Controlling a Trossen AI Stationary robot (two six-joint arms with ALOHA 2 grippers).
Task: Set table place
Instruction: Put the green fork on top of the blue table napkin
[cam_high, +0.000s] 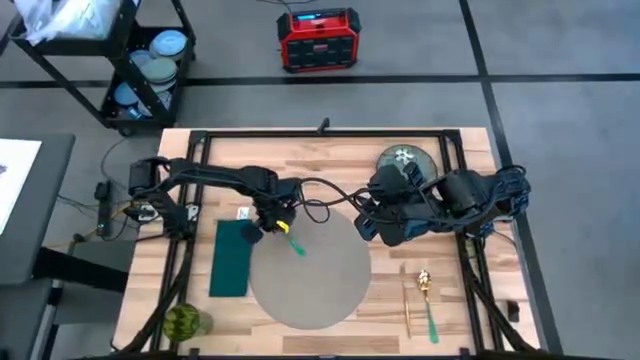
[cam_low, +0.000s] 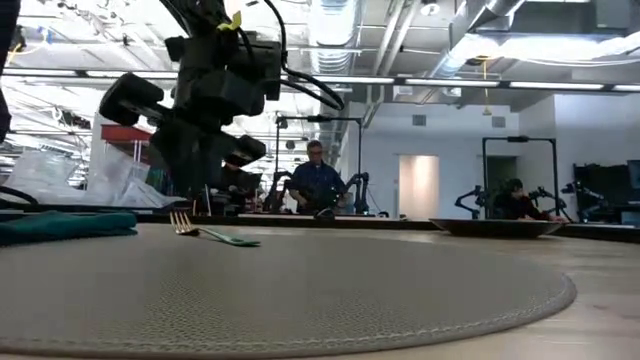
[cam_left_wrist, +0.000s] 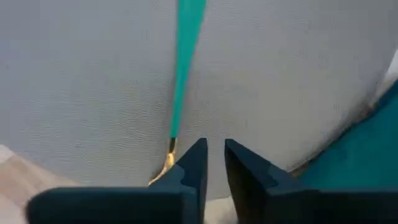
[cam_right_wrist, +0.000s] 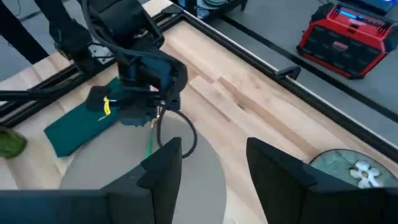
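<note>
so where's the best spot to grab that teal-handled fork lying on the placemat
Probably the teal handle of the fork, taken from straight above. It lies flat on the grey placemat, so only a top-down pinch across the thin handle fits. The left gripper hovers over its gold tine end with fingers slightly apart; the handle tapers wider away from it, beside the green napkin.

Light: bright, even, from ceiling strip lamps (cam_low: 330, 30) in the low view | Glare: lamps blow out to white | Shadows: soft, faint on the surface (cam_high: 330, 160) | Blur: left wrist view soft, fingers (cam_left_wrist: 193, 168) and teal fork handle (cam_left_wrist: 185, 56) just beyond them unsharp | Focus: low view's near placemat (cam_low: 300, 290) slightly soft
</note>
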